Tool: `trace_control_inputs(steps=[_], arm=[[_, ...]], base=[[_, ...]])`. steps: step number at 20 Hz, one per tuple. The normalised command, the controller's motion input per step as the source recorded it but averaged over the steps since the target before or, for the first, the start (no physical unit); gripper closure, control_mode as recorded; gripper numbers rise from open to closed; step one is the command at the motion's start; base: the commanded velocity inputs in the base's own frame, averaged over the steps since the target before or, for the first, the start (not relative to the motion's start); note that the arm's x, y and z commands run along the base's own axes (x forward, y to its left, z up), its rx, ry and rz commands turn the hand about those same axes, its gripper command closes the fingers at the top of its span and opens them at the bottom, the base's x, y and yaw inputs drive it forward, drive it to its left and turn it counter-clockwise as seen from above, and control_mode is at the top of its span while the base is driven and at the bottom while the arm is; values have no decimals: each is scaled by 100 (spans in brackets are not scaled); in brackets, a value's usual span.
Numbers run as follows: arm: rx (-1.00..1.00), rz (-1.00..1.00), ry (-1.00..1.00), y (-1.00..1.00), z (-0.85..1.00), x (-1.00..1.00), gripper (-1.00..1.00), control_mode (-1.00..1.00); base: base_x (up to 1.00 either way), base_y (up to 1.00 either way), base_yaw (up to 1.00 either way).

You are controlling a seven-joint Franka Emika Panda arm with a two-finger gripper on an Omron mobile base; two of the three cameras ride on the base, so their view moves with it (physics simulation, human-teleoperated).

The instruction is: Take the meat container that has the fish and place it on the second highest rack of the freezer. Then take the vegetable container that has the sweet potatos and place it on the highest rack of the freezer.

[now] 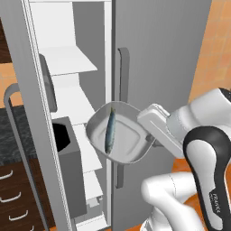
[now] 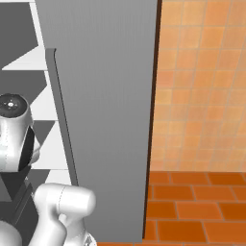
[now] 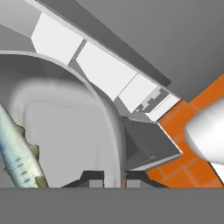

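My claw (image 3: 113, 178) is clamped on the rim of the meat container (image 1: 118, 133), one finger tip on each side of the thin grey wall; in the hand view the rim runs straight down between my two dark tips. The container is a shallow grey tray with rounded corners, held off any surface and tilted so that its open face turns toward the left base camera. The fish (image 1: 110, 131) lies inside it, long and silver-blue, running along the tray's floor; in the hand view its body sits at the lower left, just inside the wall I grip.

The tray hangs in front of the open freezer (image 1: 76, 113), at the seam between the open compartment and the closed grey door (image 1: 158, 67) to its right. White racks (image 1: 72, 58) step down inside the compartment to the tray's left; the tray is beside them and outside the compartment. The freezer's own door (image 1: 27, 126) stands swung out at far left. Orange floor tiles (image 2: 202, 206) show below the closed door.
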Motion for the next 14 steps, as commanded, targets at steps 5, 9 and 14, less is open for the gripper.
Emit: trace_control_inputs(steps=[5,9,14], arm=[[5,-3,13,-3,25,64,100,-100],[0,-14,11,71,0,72,100,-100],[0,-18,4,61,0,66,100,-100]], base=[[0,0,0],[0,0,0],[0,0,0]])
